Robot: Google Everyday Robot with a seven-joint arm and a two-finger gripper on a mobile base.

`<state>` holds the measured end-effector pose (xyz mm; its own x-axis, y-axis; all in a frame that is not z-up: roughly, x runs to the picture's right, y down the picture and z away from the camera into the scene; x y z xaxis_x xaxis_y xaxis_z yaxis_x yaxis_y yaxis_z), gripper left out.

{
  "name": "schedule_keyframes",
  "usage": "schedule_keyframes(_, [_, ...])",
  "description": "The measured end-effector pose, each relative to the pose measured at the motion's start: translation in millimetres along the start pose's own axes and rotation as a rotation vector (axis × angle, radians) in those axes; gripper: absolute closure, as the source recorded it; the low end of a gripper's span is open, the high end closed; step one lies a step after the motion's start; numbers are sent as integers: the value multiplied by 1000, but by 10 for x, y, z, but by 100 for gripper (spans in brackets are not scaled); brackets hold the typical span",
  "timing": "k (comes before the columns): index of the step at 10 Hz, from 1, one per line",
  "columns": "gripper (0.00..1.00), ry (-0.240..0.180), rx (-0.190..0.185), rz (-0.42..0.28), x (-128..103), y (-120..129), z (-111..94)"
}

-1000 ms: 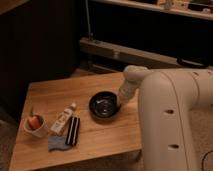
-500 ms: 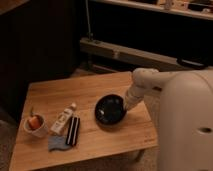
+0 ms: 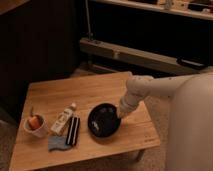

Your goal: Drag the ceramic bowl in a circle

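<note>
The ceramic bowl [image 3: 102, 120] is a shallow glossy black dish held just above the wooden table [image 3: 80, 90], near the front edge and right of centre. My gripper [image 3: 120, 114] comes down from the white arm [image 3: 150, 87] onto the bowl's right rim and is shut on that rim. The fingertips are mostly hidden against the dark bowl.
A small pale cup [image 3: 35, 125] with orange contents stands at the front left. A white tube [image 3: 64, 119], a black striped item [image 3: 73, 131] and a blue cloth [image 3: 56, 143] lie just left of the bowl. A dark shelf unit stands behind the table.
The bowl has moved off the table with my gripper, first right and toward the front, then back a little left and closer to the front edge. The arm swung along with it.
</note>
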<state>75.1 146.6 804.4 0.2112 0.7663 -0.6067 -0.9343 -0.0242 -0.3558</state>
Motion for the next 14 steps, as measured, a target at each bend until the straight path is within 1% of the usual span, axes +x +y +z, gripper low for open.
schedule_keyframes(2, [86, 5, -9, -29, -67, 154, 47])
schedule_keyframes(3, [86, 2, -21, -60, -174, 341, 80])
schedule_keyframes(4, [86, -5, -29, -76, -262, 449, 79])
schedule_keyframes(5, [86, -8, -35, -86, -334, 521, 76])
schedule_keyframes(7, [86, -8, -51, -108, -555, 695, 117])
schedule_keyframes(9, [86, 2, -54, -120, -751, 795, 201])
schedule_keyframes(12, [86, 11, -41, -99, -990, 672, 270])
schedule_keyframes(13, [86, 18, -31, -83, -1081, 584, 316])
schedule_keyframes(14, [86, 22, -24, -67, -1113, 518, 343])
